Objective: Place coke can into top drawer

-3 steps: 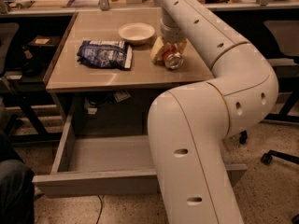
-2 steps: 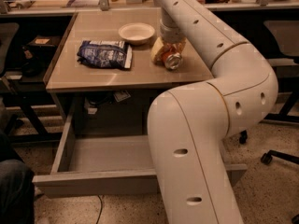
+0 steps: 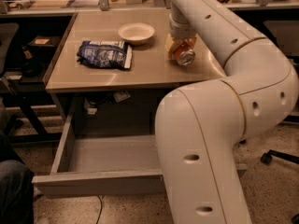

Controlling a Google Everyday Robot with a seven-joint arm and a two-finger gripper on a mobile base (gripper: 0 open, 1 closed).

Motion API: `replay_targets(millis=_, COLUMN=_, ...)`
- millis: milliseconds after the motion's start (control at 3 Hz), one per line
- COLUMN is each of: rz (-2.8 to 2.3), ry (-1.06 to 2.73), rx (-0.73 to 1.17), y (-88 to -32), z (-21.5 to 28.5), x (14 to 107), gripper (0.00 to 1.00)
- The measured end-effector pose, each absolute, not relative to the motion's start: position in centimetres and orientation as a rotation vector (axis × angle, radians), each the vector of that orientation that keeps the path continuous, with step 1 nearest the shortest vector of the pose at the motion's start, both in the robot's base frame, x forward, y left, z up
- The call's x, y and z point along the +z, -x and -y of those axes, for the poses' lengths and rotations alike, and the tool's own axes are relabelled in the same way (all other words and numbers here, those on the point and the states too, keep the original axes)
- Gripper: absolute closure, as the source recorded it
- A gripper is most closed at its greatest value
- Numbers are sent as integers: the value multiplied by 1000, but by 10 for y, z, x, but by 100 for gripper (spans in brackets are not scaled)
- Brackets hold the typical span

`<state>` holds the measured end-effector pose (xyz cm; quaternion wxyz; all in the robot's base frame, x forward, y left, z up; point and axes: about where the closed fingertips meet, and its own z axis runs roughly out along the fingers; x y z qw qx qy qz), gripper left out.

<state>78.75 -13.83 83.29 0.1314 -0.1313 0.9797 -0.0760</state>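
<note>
- Filling the right half of the view, the robot's white arm rises from the lower edge, bends at a broad elbow and reaches back over the right side of the worktop.
- The beige worktop carries its things toward the far edge.
- The top drawer stands pulled out below the worktop's near edge, and the arm hides its right part.
- A blue crinkled chip bag lies flat, left of the middle.
- A white bowl sits upright near the far edge, just behind the bag's right end and close to it.
- The gripper points down near the right edge, clenched around the coke can.
- The coke can hangs tilted in that grasp, right of the bowl, with a silver end toward the camera. Whether it touches the worktop cannot be told.
</note>
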Motion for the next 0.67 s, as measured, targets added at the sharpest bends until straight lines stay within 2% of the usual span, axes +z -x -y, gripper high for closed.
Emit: replay_targets(millis=667, rz=-2708, ry=279, rx=-213, y=-733, z=182, x=886, gripper=100)
